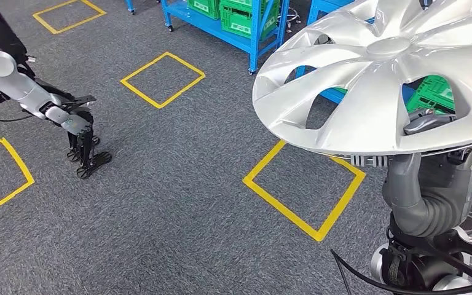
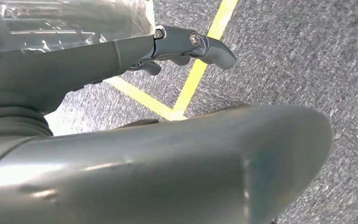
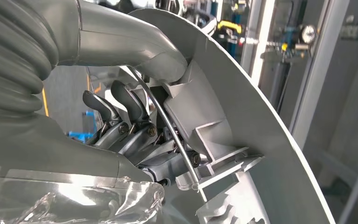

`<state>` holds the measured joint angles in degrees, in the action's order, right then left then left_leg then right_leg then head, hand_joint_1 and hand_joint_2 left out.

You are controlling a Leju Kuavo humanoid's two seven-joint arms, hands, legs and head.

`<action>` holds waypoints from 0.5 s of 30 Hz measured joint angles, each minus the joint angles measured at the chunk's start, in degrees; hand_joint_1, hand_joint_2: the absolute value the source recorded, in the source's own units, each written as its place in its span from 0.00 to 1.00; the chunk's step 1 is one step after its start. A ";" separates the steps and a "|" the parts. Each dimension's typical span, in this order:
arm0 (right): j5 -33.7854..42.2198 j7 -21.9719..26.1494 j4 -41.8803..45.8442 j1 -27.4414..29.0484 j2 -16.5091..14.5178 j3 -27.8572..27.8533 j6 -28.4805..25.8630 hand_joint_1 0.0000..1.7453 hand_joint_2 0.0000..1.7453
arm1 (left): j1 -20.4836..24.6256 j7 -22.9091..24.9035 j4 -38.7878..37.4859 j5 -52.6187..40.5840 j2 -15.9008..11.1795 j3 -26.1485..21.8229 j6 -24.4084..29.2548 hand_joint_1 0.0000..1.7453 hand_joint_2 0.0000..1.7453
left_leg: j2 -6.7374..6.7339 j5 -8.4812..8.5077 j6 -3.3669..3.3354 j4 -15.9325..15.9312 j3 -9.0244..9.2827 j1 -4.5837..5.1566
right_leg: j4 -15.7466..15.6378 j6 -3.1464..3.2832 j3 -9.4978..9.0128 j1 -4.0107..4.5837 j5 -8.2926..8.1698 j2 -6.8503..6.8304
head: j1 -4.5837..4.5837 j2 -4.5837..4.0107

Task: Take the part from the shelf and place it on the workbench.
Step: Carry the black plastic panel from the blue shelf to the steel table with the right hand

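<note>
The part is a large silver wheel cover (image 1: 369,80) with spoke-shaped openings, held tilted and high at the right of the head view. My right hand (image 1: 427,178) grips it from below at the rim, one finger poking up through an opening. In the right wrist view the thumb and dark fingers of the right hand (image 3: 130,116) clamp the ribbed inner side of the wheel cover (image 3: 261,140). My left hand (image 1: 83,144) hangs low at the left over the carpet, fingers apart and holding nothing. The left wrist view shows the left hand (image 2: 168,46) stretched out over the floor.
A blue shelf (image 1: 255,40) with green crates (image 1: 243,15) stands at the back, and another green crate (image 1: 433,92) shows through the cover. Yellow taped squares (image 1: 163,78) (image 1: 304,184) mark the grey carpet.
</note>
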<state>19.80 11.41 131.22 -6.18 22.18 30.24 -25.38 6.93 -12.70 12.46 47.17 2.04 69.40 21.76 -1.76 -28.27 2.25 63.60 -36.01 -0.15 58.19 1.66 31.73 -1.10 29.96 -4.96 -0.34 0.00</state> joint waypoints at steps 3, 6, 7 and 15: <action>0.00 0.00 0.00 -0.05 0.00 -0.02 -0.01 1.00 1.00 | 0.22 -0.05 0.00 0.00 0.02 0.00 0.01 0.00 1.00 | -2.27 0.92 -1.14 -5.18 2.48 0.88 | 0.03 -0.82 -0.16 0.43 0.22 -1.94 | -0.02 0.00; 0.00 0.01 0.01 -0.13 0.02 -0.03 -0.01 1.00 1.00 | -0.07 -0.07 0.00 0.00 -0.01 0.00 0.04 0.00 1.00 | -0.16 1.52 -2.36 -5.95 2.38 0.69 | 0.41 -1.62 -0.24 0.22 1.04 -1.88 | 0.18 0.00; 0.00 0.01 0.01 -0.14 0.04 -0.04 0.00 1.00 1.00 | -0.11 -0.07 0.00 0.00 -0.01 0.00 0.06 0.00 1.00 | 0.52 1.76 -2.72 -6.26 2.46 0.52 | 1.93 -1.78 0.37 0.12 2.19 -0.25 | 0.37 0.00; -0.03 0.02 0.00 0.31 0.20 -0.06 0.03 1.00 1.00 | 0.03 0.10 0.00 -0.13 0.42 0.00 0.25 0.00 1.00 | 6.88 1.93 -3.13 -5.91 2.42 0.49 | 7.36 -1.52 4.20 -0.16 1.06 7.13 | 1.87 0.00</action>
<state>19.77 11.43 131.22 -5.87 22.38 30.18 -25.35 6.96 -12.60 12.46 47.04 2.46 69.40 22.01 5.13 -26.34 -0.88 57.69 -33.59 0.33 65.55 0.13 35.94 -1.25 31.02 2.17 1.53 0.00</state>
